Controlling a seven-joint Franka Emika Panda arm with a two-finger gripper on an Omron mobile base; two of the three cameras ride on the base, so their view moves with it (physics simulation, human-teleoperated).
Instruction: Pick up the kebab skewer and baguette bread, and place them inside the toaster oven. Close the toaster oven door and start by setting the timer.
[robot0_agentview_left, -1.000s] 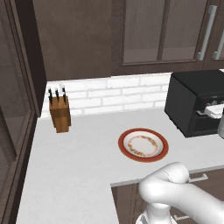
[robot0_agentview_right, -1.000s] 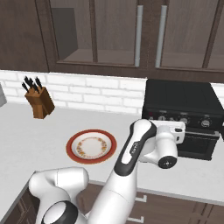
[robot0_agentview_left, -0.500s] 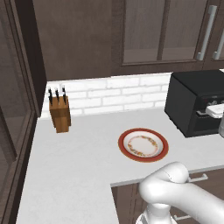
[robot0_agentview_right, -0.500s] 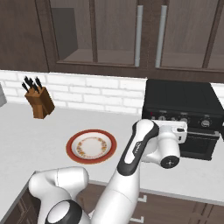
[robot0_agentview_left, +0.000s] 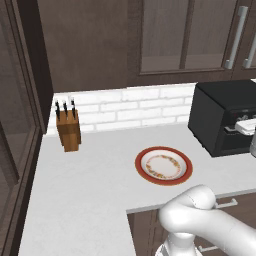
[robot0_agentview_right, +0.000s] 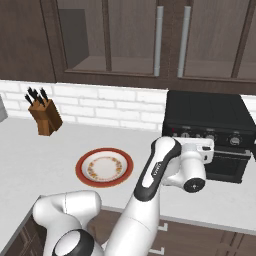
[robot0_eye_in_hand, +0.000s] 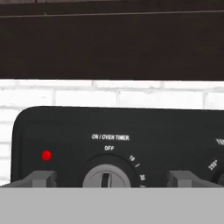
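The black toaster oven (robot0_agentview_left: 220, 120) (robot0_agentview_right: 210, 117) stands at the right of the counter. Its dark glass door (robot0_agentview_right: 227, 161) looks closed. My gripper (robot0_agentview_right: 198, 143) (robot0_agentview_left: 247, 125) is held up against the control strip, open. In the hand view the grey timer (robot0_eye_in_hand: 106, 177), marked ON / OVEN TIMER, points to OFF. It sits between my two fingertips (robot0_eye_in_hand: 41, 178), neither of which touches it, and a red light (robot0_eye_in_hand: 46, 155) glows to its left. The kebab skewer and baguette bread are out of view.
A red-rimmed plate (robot0_agentview_left: 163, 165) (robot0_agentview_right: 104, 167) lies bare in the middle of the counter. A wooden knife block (robot0_agentview_left: 68, 127) (robot0_agentview_right: 45, 116) stands against the white brick wall at the left. Dark cabinets with bar handles (robot0_agentview_right: 158, 41) hang above.
My hand has edged slightly to the right along the oven's control strip. The jaws have stayed open.
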